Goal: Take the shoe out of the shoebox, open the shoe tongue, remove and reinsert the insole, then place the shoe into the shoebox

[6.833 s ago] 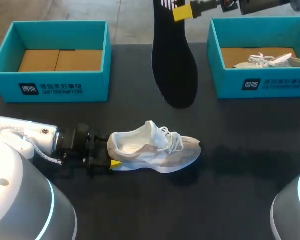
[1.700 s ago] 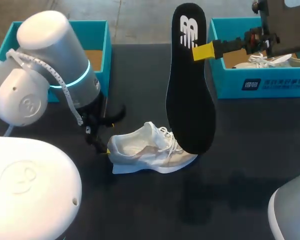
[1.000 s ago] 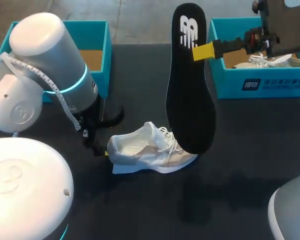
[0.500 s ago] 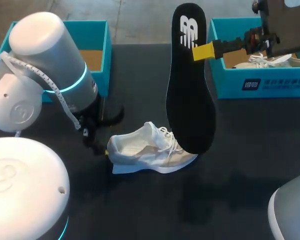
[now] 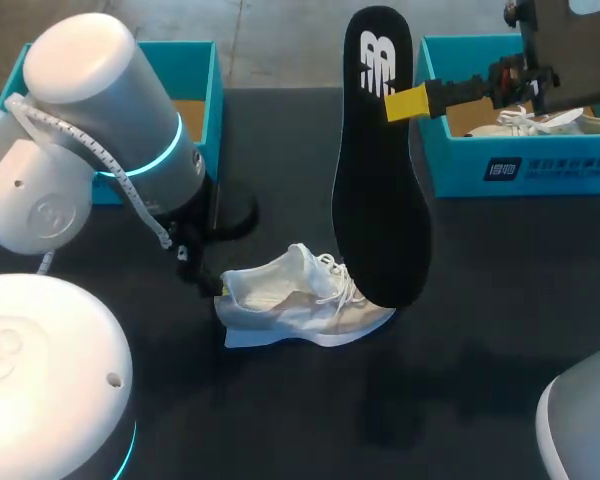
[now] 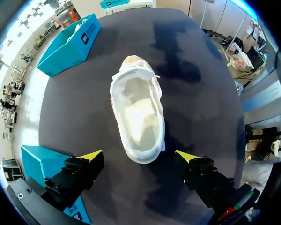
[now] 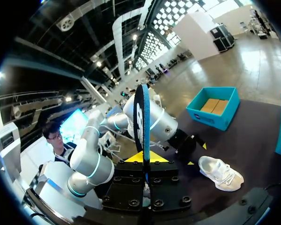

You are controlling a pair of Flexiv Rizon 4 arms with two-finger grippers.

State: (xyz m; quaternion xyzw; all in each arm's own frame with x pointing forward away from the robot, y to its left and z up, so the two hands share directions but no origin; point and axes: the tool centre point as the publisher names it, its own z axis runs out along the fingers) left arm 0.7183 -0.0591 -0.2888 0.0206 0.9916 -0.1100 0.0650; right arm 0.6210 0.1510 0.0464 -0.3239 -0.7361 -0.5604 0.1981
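Overhead view: the white sneaker point(image 5: 305, 298) sits on its sole on the dark worktop point(image 5: 480, 310), long axis side to side, with the heel right by the left hand point(image 5: 208, 284) and the toe out toward the right. The right hand point(image 5: 402, 102) is up high, clamped on the black insole point(image 5: 378, 190), which hangs upright with its broad end down by the sneaker's front half. Left wrist cam: that hand point(image 6: 139, 156) is spread wide either side of the heel, not touching it, and the sneaker point(image 6: 138, 110) points straight away, mouth open. Right wrist cam: the insole point(image 7: 143, 122) is edge-on and pinched from both sides, with the sneaker point(image 7: 221, 172) ahead and lower down. My guess is that left opens the tongue while the insole goes in toe-first.
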